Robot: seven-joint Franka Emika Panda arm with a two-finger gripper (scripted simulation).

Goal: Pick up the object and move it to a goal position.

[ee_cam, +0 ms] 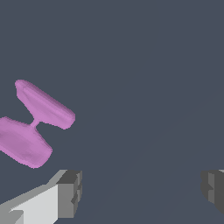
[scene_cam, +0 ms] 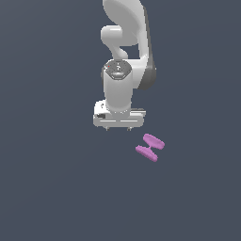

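High exterior view; close downward wrist view

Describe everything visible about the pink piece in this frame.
The pink piece is a small H-shaped part: two flat oval ends joined by a short thin bar, matte pink-purple like plastic. It lies flat on the dark surface, skewed diagonally, toward the exterior view's right of the open gripper. Nothing touches it but the surface; it sits outside the fingers.

Arm [scene_cam: 123,28] upper links cut by exterior top edge; end effector [ee_cam: 140,192] fingers cropped in wrist view; object [ee_cam: 33,124] clipped at edge.
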